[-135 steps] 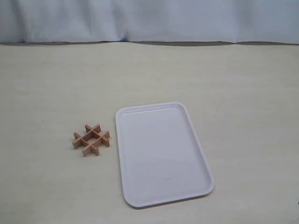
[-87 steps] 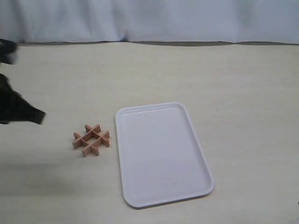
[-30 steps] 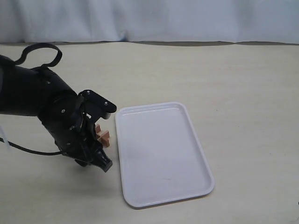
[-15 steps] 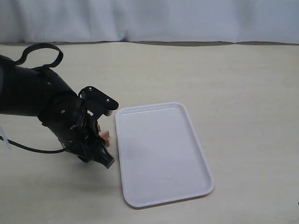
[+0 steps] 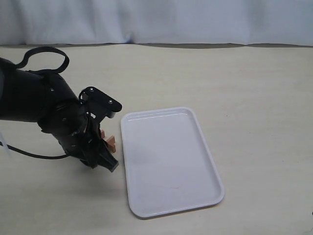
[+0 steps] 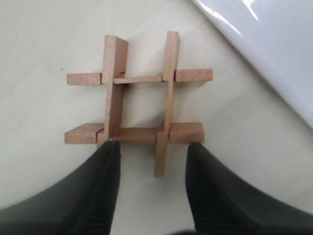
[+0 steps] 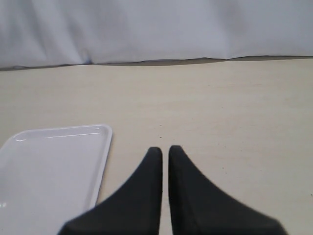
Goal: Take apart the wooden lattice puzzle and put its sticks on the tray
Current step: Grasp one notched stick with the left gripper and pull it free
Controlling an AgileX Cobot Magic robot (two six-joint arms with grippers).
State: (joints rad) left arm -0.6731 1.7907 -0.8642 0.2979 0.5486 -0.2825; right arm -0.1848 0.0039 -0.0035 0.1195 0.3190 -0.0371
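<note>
The wooden lattice puzzle (image 6: 139, 105) lies whole on the table, four reddish-brown sticks locked in a hash shape. My left gripper (image 6: 152, 149) hangs open right over it, and the end of one stick (image 6: 161, 159) pokes into the gap between its two black fingers. In the exterior view the left arm (image 5: 54, 120) covers nearly all of the puzzle; only a corner (image 5: 110, 142) shows beside the white tray (image 5: 168, 161). My right gripper (image 7: 165, 149) is shut on nothing above bare table, with the tray's corner (image 7: 100, 134) to one side. The right arm does not appear in the exterior view.
A pale cloth backdrop (image 5: 156, 22) closes off the far edge of the table. A black cable (image 5: 46, 51) loops over the left arm. The tray (image 6: 274, 54) lies close beside the puzzle.
The left arm came in from the left and settled over the puzzle. In the last half second it shifted slightly. The puzzle and tray have not moved.
</note>
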